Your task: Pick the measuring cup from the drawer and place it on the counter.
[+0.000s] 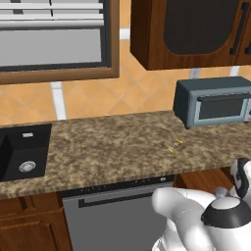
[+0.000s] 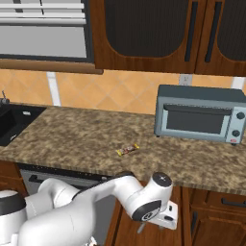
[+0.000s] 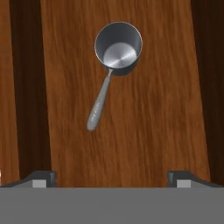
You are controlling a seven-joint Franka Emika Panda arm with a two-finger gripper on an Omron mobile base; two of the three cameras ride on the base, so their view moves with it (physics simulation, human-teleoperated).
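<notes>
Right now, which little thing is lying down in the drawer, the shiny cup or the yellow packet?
The measuring cup. It sits on the drawer floor, handle pointing toward the open gripper. The yellow packet lies up on the counter.

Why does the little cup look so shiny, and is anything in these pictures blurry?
Hand view: the measuring cup catches a bright glint on its inner base, edges crisp, on the drawer floor. Both base views: even flat light, counter speckle slightly soft.

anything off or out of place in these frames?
Nothing stands out. The measuring cup sits upright and intact on the drawer floor, handle sticking out from the rim. A small packet lies loose on the counter, no spill. The pincer hangs open above the cup.
</notes>
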